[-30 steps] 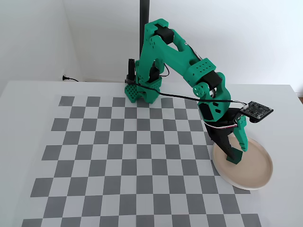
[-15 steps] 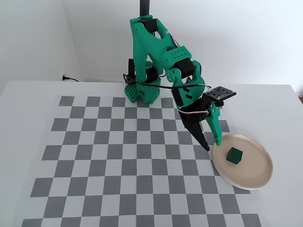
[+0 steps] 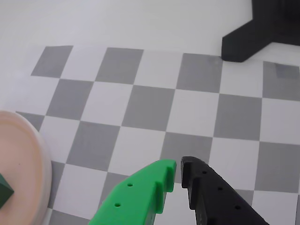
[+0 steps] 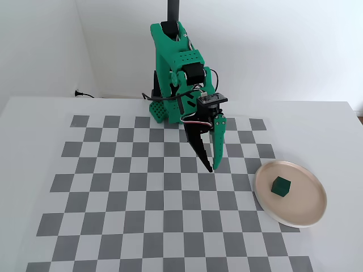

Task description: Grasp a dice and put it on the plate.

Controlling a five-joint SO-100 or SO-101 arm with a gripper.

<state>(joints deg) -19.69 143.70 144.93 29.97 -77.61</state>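
One thing at stake: the dice (image 4: 281,186), a small dark green cube, and it is not between my jaws.
My jaws (image 4: 212,168): nearly closed on nothing; in the wrist view (image 3: 178,173) only a thin slit of bench shows between the green finger and the black finger.
Jaw fingers: the green finger (image 3: 140,197) comes in from the bottom edge of the wrist view on the left, the black finger (image 3: 213,194) on the right, both tips pointing up the picture.
Height of my jaws: in the fixed view the tips point down at the checkered mat (image 4: 142,187); they hang clearly above it.
Dice relative to my jaws: well apart, to the right of my tips and a little nearer the camera in the fixed view; in the wrist view only a dark green corner (image 3: 4,190) shows at the left edge, far left of my green finger.
Plate (image 4: 290,193): round, pale beige-pink inside with a white rim, lying on the bench to the right of my jaws in the fixed view; its curved edge (image 3: 44,159) enters the wrist view at lower left.
Dice on plate: it rests inside the plate, left of the plate's middle, on the side nearer my jaws.
Arm (image 4: 176,68): green, rising behind my jaws at the far edge of the mat.
Black stand (image 3: 253,35): beyond my tips, upper right in the wrist view, its foot on the bench at the mat's far edge.
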